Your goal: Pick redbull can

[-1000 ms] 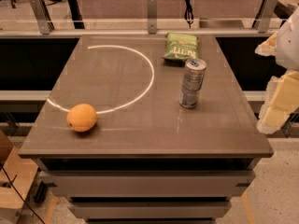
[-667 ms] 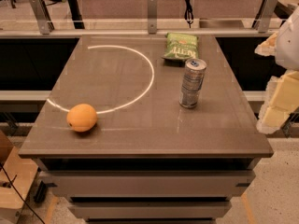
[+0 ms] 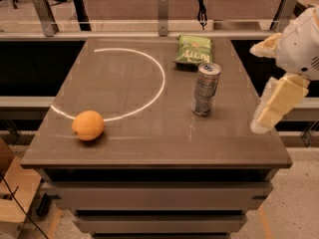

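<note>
One tall slim silver-grey metal redbull can [image 3: 206,88] stands upright right of centre on the dark grey surface [image 3: 149,143] — left of the gripper [image 3: 259,87], whose cream jaws gape apart, empty, beyond the surface's right edge.

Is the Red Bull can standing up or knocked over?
Upright: the redbull can stands on its base, top facing up. The gripper hovers beside the table, apart from the can.

Orange [image 3: 88,125] near front-left of dark table [image 3: 149,148], green snack bag [image 3: 194,49] at the back, white arc [image 3: 162,83] marked across tabletop
</note>
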Controlling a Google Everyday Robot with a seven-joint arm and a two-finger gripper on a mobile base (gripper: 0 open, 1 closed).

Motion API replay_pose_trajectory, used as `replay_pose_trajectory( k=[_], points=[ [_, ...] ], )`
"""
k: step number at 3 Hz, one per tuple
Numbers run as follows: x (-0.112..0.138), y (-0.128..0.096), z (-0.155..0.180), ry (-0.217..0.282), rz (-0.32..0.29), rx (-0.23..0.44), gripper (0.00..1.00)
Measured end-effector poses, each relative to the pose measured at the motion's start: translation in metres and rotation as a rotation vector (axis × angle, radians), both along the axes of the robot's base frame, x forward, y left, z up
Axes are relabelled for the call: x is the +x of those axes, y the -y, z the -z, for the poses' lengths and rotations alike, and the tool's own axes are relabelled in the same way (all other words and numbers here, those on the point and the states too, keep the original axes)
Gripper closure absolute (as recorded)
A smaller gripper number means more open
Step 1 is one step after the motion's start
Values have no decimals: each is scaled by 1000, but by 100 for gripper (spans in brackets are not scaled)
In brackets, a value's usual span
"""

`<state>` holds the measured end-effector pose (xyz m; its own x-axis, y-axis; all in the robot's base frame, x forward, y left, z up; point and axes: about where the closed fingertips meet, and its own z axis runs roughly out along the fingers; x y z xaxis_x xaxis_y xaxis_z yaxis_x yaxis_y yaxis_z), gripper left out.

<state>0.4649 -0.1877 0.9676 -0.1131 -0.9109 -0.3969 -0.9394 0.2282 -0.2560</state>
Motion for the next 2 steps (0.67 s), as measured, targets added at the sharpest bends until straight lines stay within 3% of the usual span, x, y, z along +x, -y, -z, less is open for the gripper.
replay_pose_trajectory(
  k=[2],
  points=[
    [1,-5,0,3,-6,35,0]
  ],
)
